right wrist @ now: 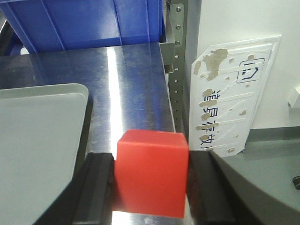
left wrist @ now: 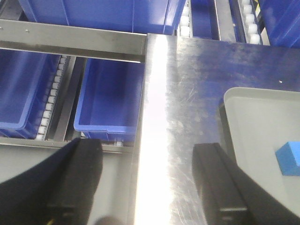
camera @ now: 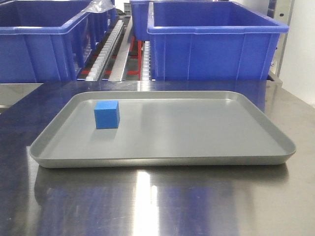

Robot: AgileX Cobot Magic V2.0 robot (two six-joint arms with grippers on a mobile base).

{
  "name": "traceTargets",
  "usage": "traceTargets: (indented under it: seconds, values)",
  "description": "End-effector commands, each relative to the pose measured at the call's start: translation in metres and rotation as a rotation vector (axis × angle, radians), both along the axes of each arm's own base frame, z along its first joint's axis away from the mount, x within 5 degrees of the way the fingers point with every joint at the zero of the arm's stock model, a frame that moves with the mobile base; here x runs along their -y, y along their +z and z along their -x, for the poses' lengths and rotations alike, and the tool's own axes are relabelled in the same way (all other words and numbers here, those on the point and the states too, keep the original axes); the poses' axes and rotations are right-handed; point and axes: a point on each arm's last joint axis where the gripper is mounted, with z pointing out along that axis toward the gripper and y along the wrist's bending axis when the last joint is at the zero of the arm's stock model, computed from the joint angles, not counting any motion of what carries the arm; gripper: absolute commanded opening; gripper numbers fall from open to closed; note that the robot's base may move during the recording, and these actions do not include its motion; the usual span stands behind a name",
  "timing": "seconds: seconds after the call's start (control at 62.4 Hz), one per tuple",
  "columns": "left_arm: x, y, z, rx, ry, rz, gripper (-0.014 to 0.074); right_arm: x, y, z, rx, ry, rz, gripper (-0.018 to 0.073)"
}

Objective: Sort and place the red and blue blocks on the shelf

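Red block [right wrist: 152, 171] clamped in right end effector [right wrist: 150, 190] | left end effector [left wrist: 150, 183] wide, empty | blue block [camera: 107, 114] on tray [camera: 197, 132]

The right gripper [right wrist: 151, 190] has the red block [right wrist: 151, 173] pinched between its two black jaws, one on each side face. Underneath is the shiny steel table [right wrist: 126, 79]. A grey tray [right wrist: 37, 140] sits to the left, a blue bin [right wrist: 84, 23] at the back, and a scuffed white sign [right wrist: 232, 93] off to the right.

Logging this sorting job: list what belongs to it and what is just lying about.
Job: red block in the right tool, blue block, shelf.
Lying about: tray, table, wall sign, blue bins.
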Motion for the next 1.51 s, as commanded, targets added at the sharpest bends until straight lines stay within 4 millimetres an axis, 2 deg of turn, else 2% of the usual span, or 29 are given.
traceTargets:
  seconds: [0.0, 0.208, 0.352, 0.577, 0.785, 1.089, 1.49]
  values:
    - [0.002, 0.016, -0.004, 0.085, -0.002, 0.030, 0.0507, 0.001, 0.017, -0.003, 0.117, -0.009, 0.014, 0.0049]
    - [0.007, 0.010, -0.014, -0.005, -0.006, 0.087, 0.0507, 0.001, 0.017, -0.003, 0.117, -0.009, 0.014, 0.0049]
    - [0.018, 0.011, -0.029, -0.093, -0.055, 0.078, 0.0507, 0.001, 0.017, -0.003, 0.117, -0.009, 0.014, 0.0049]
    - [0.047, 0.026, -0.060, -0.143, -0.162, 0.065, 0.0505, 0.001, 0.017, -0.003, 0.117, -0.009, 0.014, 0.0049]
    - [0.076, 0.029, -0.089, -0.193, -0.236, 0.065, 0.0505, 0.001, 0.017, -0.003, 0.117, -0.009, 0.014, 0.0049]
    - [0.122, 0.020, -0.122, -0.245, -0.324, 0.098, 0.0505, 0.001, 0.017, -0.003, 0.117, -0.009, 0.014, 0.0049]
    - [0.172, -0.004, -0.143, -0.331, -0.347, 0.160, 0.0505, 0.001, 0.017, -0.003, 0.117, -0.009, 0.014, 0.0049]
